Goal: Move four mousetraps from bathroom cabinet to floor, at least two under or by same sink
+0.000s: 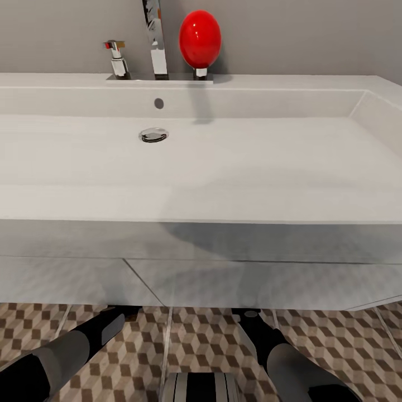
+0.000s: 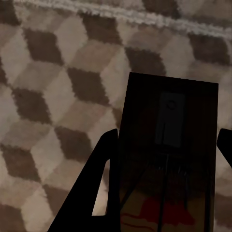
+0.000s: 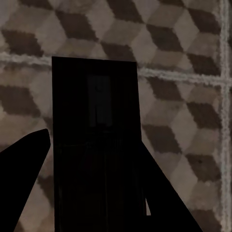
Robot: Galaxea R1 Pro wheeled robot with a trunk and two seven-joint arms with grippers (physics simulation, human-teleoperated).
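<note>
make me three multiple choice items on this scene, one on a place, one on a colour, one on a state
1. Where do both arms reach?
A. into the basin
B. under the sink, over the floor
C. up to the faucet

2. What colour is the egg-shaped thing behind the basin?
A. red
B. blue
C. green

3. What is between the left gripper's fingers?
A. nothing
B. a towel
C. a mousetrap

Answers:
1 B: both arms pass below the sink front, above the floor.
2 A: the egg-shaped thing beside the faucet is bright red.
3 C: a mousetrap sits between the fingers of the left gripper.
</note>
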